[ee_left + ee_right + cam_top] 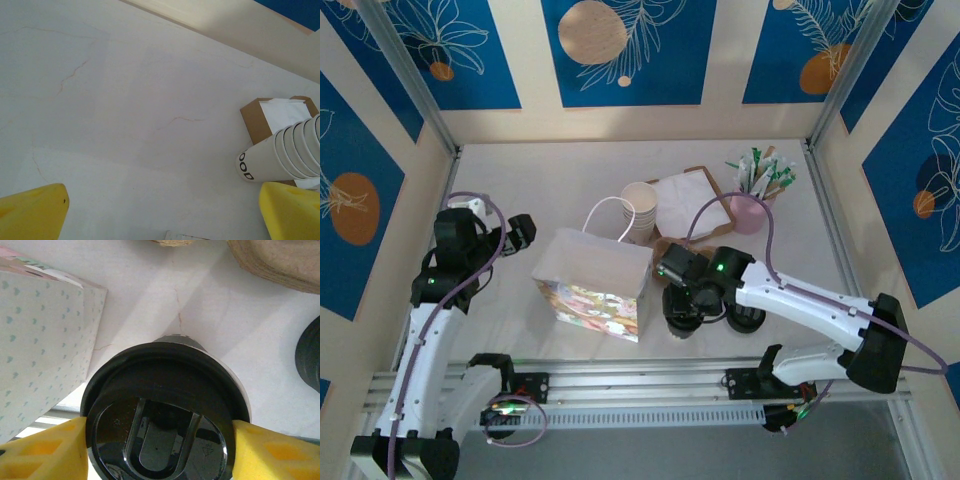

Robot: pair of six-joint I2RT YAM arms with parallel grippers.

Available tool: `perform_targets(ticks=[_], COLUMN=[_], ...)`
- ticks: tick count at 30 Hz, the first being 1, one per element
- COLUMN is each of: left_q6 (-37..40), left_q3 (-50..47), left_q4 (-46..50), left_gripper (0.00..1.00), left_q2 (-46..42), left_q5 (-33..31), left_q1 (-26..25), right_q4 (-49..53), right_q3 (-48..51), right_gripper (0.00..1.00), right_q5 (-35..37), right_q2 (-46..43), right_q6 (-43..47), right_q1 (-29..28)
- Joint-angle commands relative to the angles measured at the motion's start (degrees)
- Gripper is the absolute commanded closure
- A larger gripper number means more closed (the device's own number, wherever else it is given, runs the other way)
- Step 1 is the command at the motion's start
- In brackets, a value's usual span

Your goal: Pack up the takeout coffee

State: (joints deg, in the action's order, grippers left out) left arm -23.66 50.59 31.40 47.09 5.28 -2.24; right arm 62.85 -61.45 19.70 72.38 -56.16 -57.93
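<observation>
Yellow fingers (40, 450) of the right gripper (160, 427) press on both sides of the coffee cup (165, 370), gripping its black lid between them. From above, the cup sits near the front of the table (520, 170), under the gripper. Whether it is resting on the table or lifted, I cannot tell. Just to its right is a second dark-lidded cup (745, 320), and close on its left stands a patterned paper bag (595, 285). Further left, the left gripper (523, 230) hangs over bare tabletop with its fingers (30, 212) spread wide and nothing between them. Behind the bag are a stack of cream paper cups (640, 212), then a box of napkins (690, 200), and a pink cup of sticks (750, 212) at the back right.
</observation>
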Motion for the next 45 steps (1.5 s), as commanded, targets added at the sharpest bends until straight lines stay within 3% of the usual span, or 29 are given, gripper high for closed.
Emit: perform_targets(ticks=[1, 29, 45], left_q6=[-0.33, -0.32, -0.50], left_q3=[-0.58, -0.58, -0.58], left_q4=[0.77, 0.68, 0.50], left_gripper=[0.03, 0.03, 0.03], left_q2=[-0.16, -0.07, 0.19], left_q5=[-0.88, -0.89, -0.97], left_q1=[0.66, 0.66, 0.66], right_q4=[4.40, 9.39, 5.89], right_q3=[-2.53, -0.01, 8.25], right_gripper=[0.36, 0.35, 0.35], right_q5=[2.17, 3.61, -0.19], right_q2=[0.76, 3.08, 1.40], right_q6=[-0.29, -2.89, -9.82], right_q1=[-0.77, -1.68, -2.45])
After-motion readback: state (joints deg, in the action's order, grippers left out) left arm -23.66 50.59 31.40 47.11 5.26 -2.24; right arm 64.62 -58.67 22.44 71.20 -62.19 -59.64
